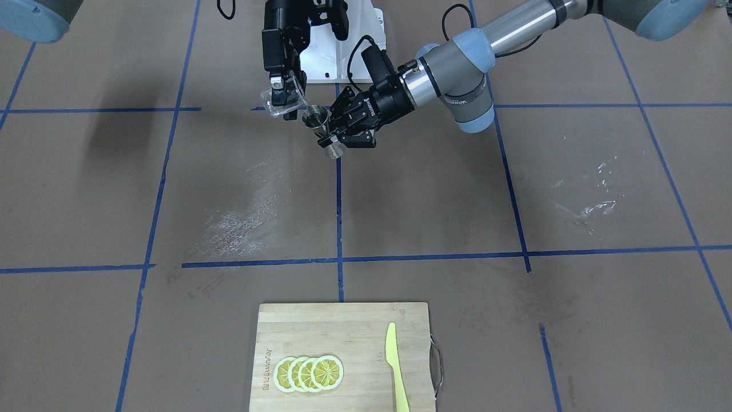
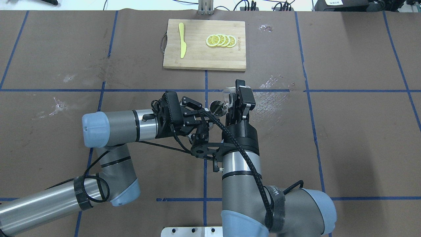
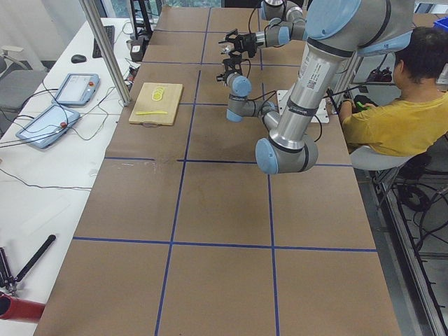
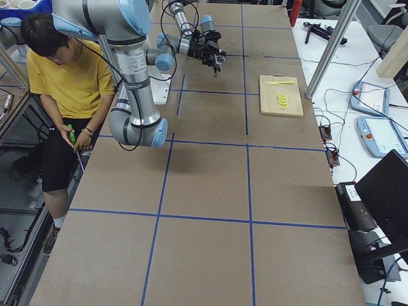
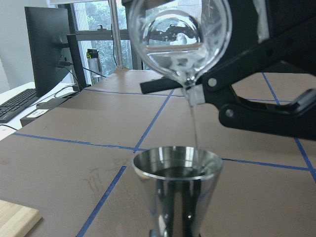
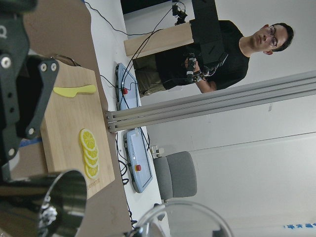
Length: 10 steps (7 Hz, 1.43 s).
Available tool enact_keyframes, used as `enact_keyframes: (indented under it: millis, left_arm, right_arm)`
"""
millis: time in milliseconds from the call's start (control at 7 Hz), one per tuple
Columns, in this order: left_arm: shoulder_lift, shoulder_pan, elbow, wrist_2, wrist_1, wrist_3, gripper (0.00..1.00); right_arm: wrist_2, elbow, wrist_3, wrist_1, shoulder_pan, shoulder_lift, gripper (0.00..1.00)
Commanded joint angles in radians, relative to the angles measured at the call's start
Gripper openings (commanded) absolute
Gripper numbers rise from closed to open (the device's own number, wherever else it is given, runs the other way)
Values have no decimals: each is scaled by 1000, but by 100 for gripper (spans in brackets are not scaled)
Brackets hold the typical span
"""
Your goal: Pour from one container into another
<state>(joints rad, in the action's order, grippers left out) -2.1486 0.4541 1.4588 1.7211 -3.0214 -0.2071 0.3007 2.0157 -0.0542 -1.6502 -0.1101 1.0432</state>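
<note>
Currently: brown counter with a blue tape grid; both pincers are held above it, tips close together; wooden cutting board lies well apart from both pincers, on the side away from the robot's base; right pincer is clamped on the clear measuring cup, which is tipped with its lip toward the left pincer; left pincer is closed round the waist of the metal jigger, open cone up, off the counter; yellow-green knife and a row of four overlapping lemon slices lie on the board, apart from each other; cup lip sits just above the jigger's top cone; thin clear stream runs from lip into cone; some liquid in the cup
</note>
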Motion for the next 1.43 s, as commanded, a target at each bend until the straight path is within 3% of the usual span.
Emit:
enact_keyframes:
  millis: [0, 286, 1286]
  left_arm:
    - [-1, -3, 0, 0, -1, 0, 0]
    - [1, -5, 3, 0, -1, 0, 0]
    - [0, -8, 5, 0, 4, 0, 0]
  right_arm:
    - [-6, -3, 22, 0, 1, -2, 0]
    - [-31, -70, 48, -8, 1, -75, 0]
    - [-37, -29, 86, -11, 0, -66, 0]
